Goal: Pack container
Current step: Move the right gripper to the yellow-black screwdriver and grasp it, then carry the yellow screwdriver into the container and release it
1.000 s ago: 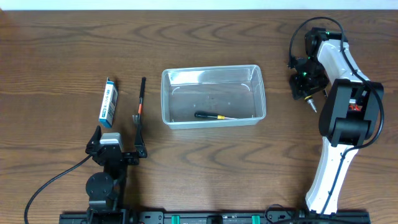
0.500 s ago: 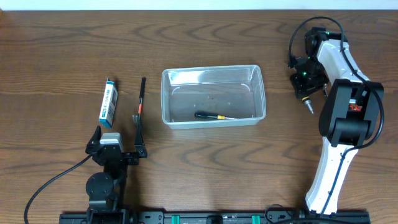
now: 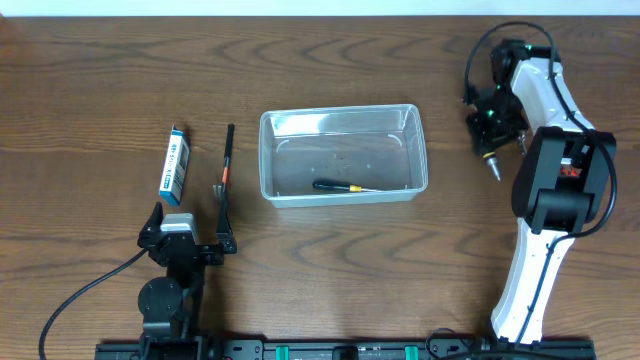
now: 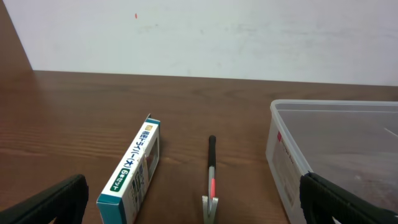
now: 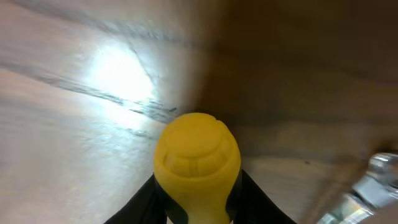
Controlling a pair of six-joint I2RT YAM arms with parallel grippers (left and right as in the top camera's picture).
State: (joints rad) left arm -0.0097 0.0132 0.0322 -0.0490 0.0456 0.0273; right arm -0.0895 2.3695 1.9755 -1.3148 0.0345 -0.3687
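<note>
The clear, shallow rectangular plastic container [image 3: 265, 160] is set on the brown wood-grain table [image 3: 100, 70]. It is well apart to the left of the right pincer [image 3: 490, 150], and ahead and to the right of the left pincer [image 3: 190, 235]. It is judged to be light, thin-walled and a little flexible, with smooth, slippery sides. The rolled rim, at the middle of a long side, is judged the safest place for a hold.

A small screwdriver with a black and yellow handle [image 3: 338, 186] is seen lying on the container's floor, near the wall closest to the arms' bases. The right pincer is closed around a glossy, round-ended yellow tool handle [image 5: 197, 158]. The left pincer is spread wide with nothing held, its black fingers [image 4: 50, 202] seen at the view's lower corners. Just ahead of it, a slim black rod with a red band [image 4: 211, 168] is laid flat. A blue-and-white cardboard box [image 4: 134, 171] is stood on its long edge just to the rod's left.
</note>
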